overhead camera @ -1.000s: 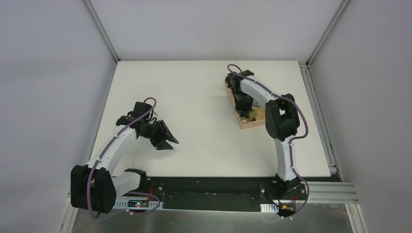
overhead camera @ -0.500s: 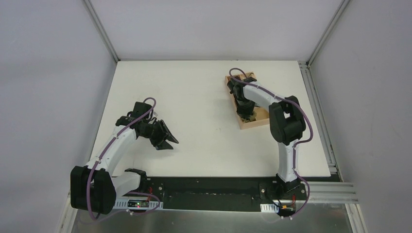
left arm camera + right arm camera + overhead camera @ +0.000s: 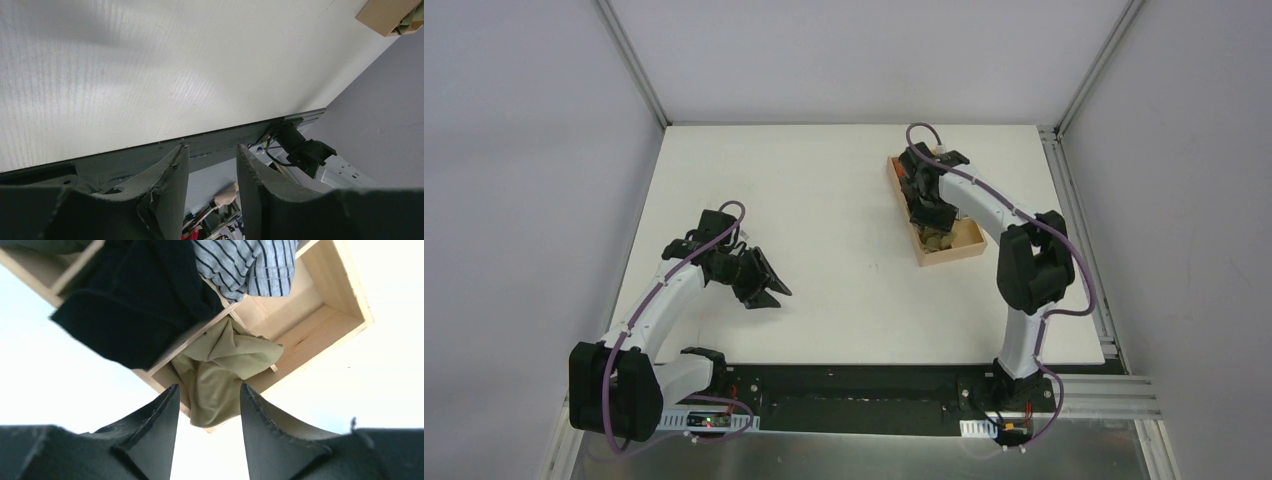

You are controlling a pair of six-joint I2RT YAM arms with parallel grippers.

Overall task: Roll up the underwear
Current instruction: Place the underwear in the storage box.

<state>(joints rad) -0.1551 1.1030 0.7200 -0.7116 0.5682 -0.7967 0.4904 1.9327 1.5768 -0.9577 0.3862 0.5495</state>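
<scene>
Bright diffuse light, soft shadows, wrist-view foregrounds seemingly blurred

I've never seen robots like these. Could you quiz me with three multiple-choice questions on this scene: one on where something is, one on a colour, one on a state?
1. Where is the olive underwear?
A) spread flat outside the box
B) in a compartment of the wooden box
C) lifted in mid-air

2. What colour is the cloth next to the striped cloth?
A) red
B) black
C) yellow

3. How is the right gripper?
A) shut on the underwear
B) shut on the striped cloth
C) open, holding nothing

Answers:
1 B: the underwear slumps inside a compartment.
2 B: the black cloth lies over the divider there.
3 C: its fingers stand apart, with nothing between them.
</scene>
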